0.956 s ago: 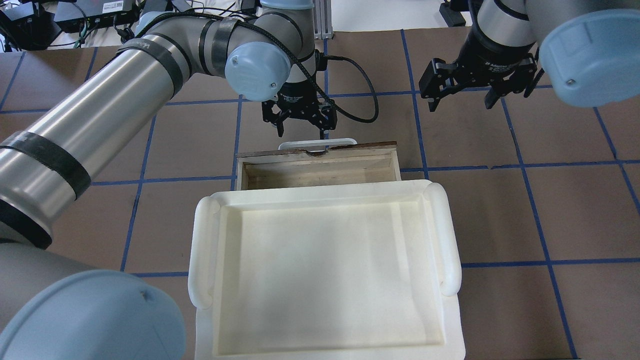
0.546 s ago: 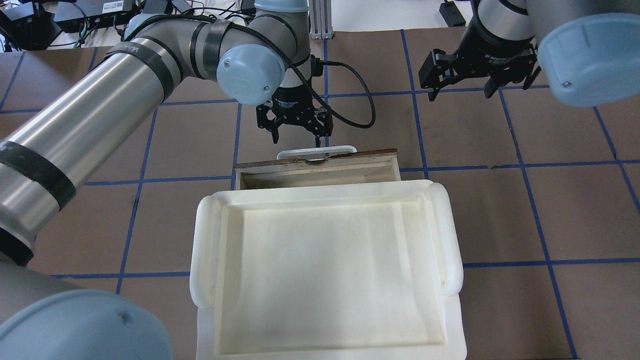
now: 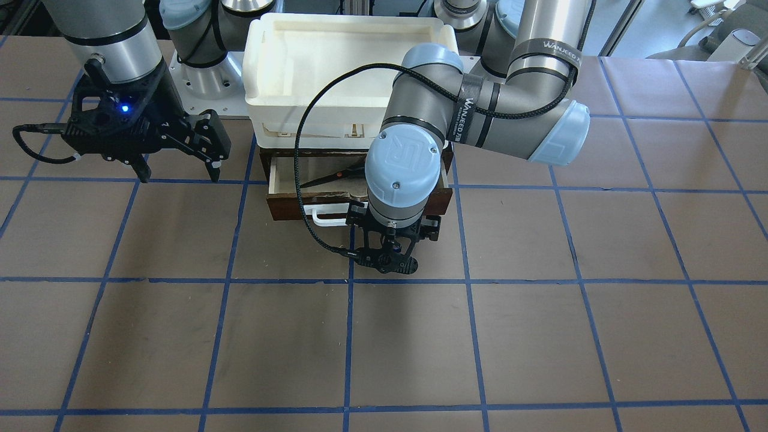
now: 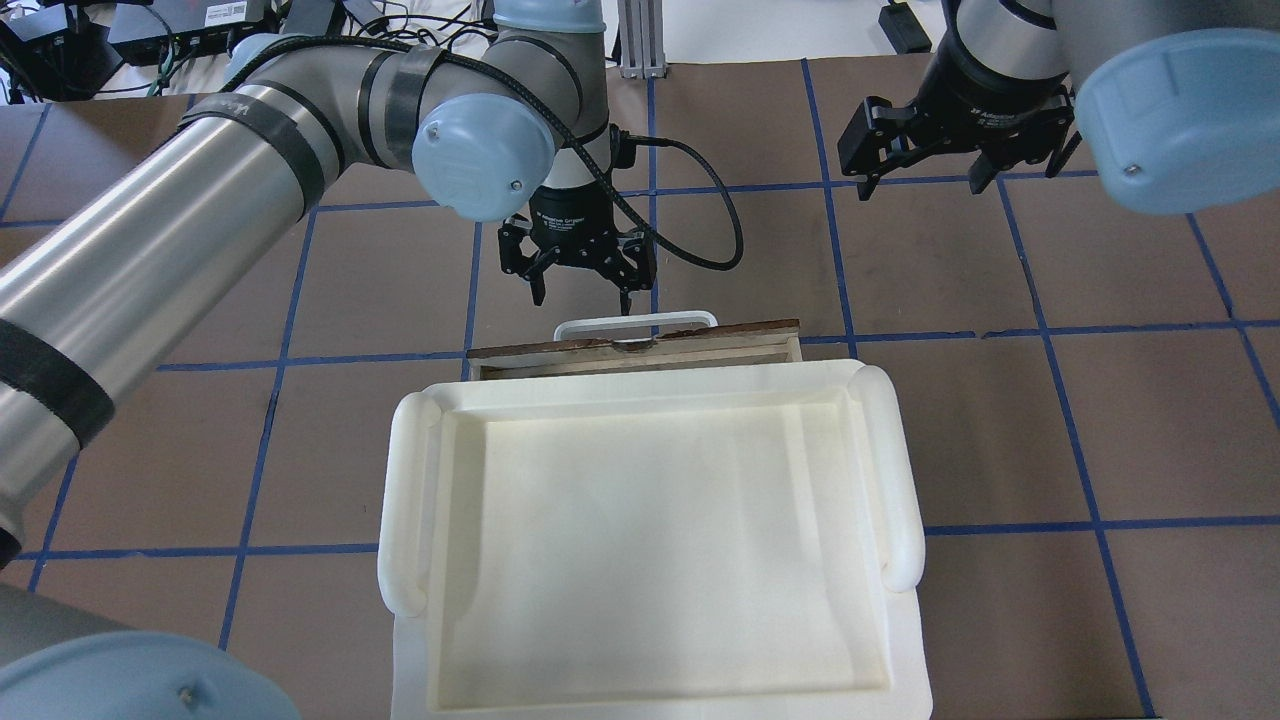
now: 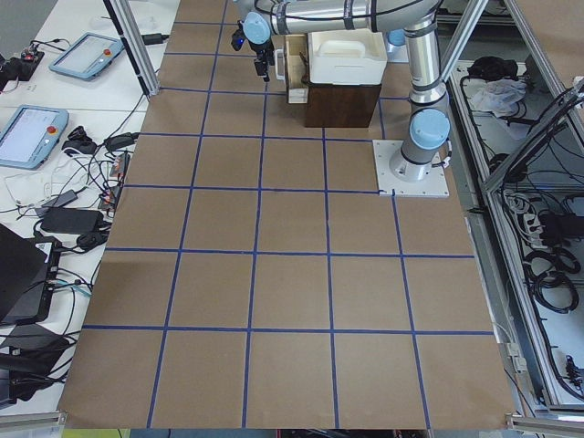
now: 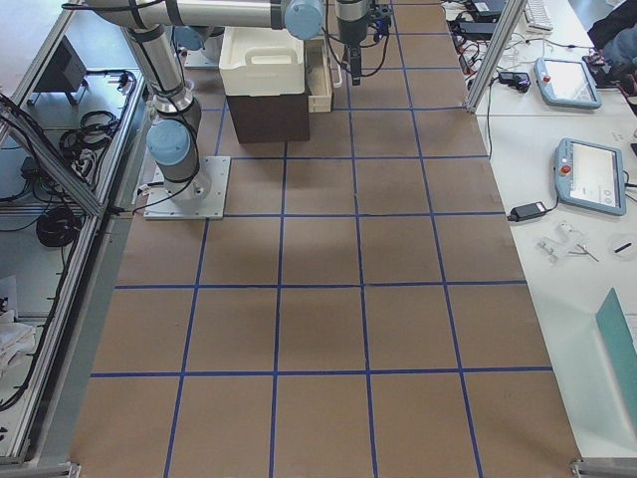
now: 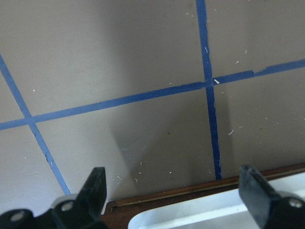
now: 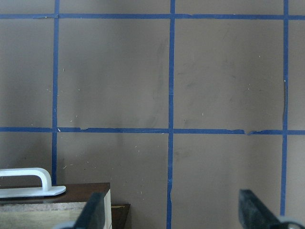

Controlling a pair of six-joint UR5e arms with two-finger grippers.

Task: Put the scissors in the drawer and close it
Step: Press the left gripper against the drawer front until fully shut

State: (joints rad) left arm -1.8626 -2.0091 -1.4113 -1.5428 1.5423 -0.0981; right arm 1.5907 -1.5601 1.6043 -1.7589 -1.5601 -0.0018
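Observation:
The drawer (image 4: 640,352) sticks out a narrow way from under the white tray; only a sliver of its pale interior shows from above. In the front view the drawer (image 3: 288,209) holds the scissors (image 3: 336,176), which lie flat inside with dark blades and an orange-red spot. My left gripper (image 4: 580,297) is open and empty, fingers pointing down just beyond the white handle (image 4: 636,323). It also shows in the front view (image 3: 387,264) and the left wrist view (image 7: 174,191). My right gripper (image 4: 925,187) is open and empty, off to the right, also in the front view (image 3: 179,175).
A large white tray (image 4: 400,500) sits on top of the dark brown cabinet (image 5: 342,105) that houses the drawer. Brown table paper with blue tape lines surrounds it. The right wrist view shows the drawer's handle end (image 8: 28,180) and bare table.
The drawer has slid in toward the cabinet, and its visible opening has narrowed. My left gripper moved with it toward the robot. My right gripper rose slightly.

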